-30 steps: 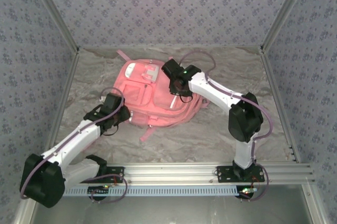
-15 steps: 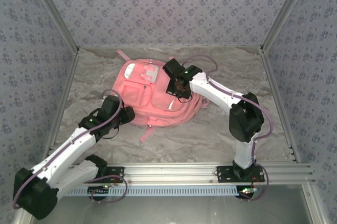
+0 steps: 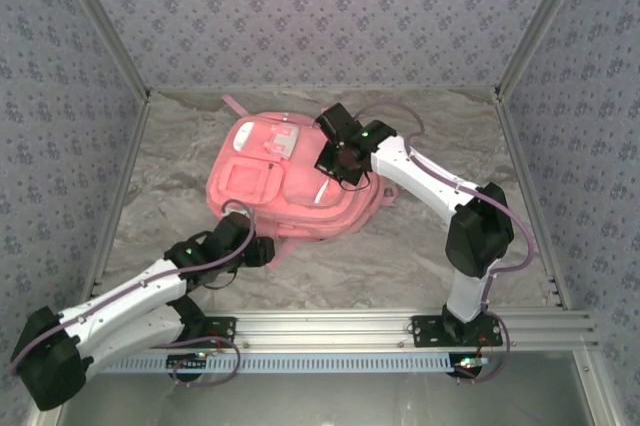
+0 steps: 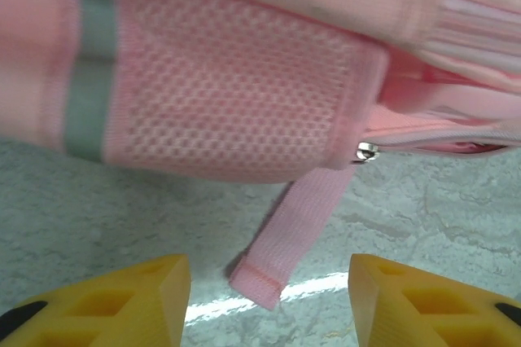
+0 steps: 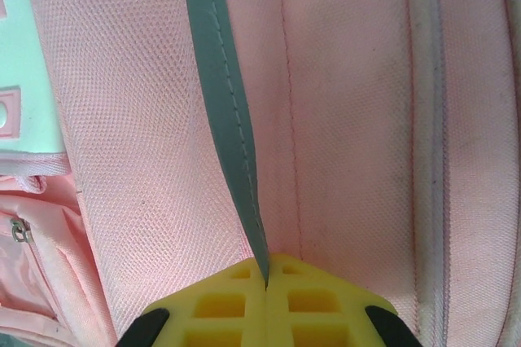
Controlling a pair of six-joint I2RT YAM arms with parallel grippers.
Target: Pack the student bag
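Observation:
The student bag [image 3: 270,186] lies flat on the table, a big pink backpack with its front pockets facing up. My right gripper [image 3: 337,159] rests on the bag's right upper part. In the right wrist view its yellow fingers [image 5: 326,298] are shut on a grey trim strip [image 5: 224,111] of the bag. My left gripper [image 3: 266,250] sits at the bag's near edge, open. In the left wrist view a loose pink strap end [image 4: 289,233] lies on the table between the spread fingers [image 4: 122,294], untouched. Above it are the mesh side pocket [image 4: 236,103] and a metal zipper pull [image 4: 366,150].
The grey marbled table [image 3: 400,256] is walled by patterned panels on three sides. An aluminium rail [image 3: 340,331] carrying both arm bases runs along the near edge. One of the bag's straps [image 3: 236,105] trails toward the back wall.
The right gripper closed on the bag's trim and lifted slightly toward the back. The left arm swung from the bag's left side to its near edge, its jaws widening.

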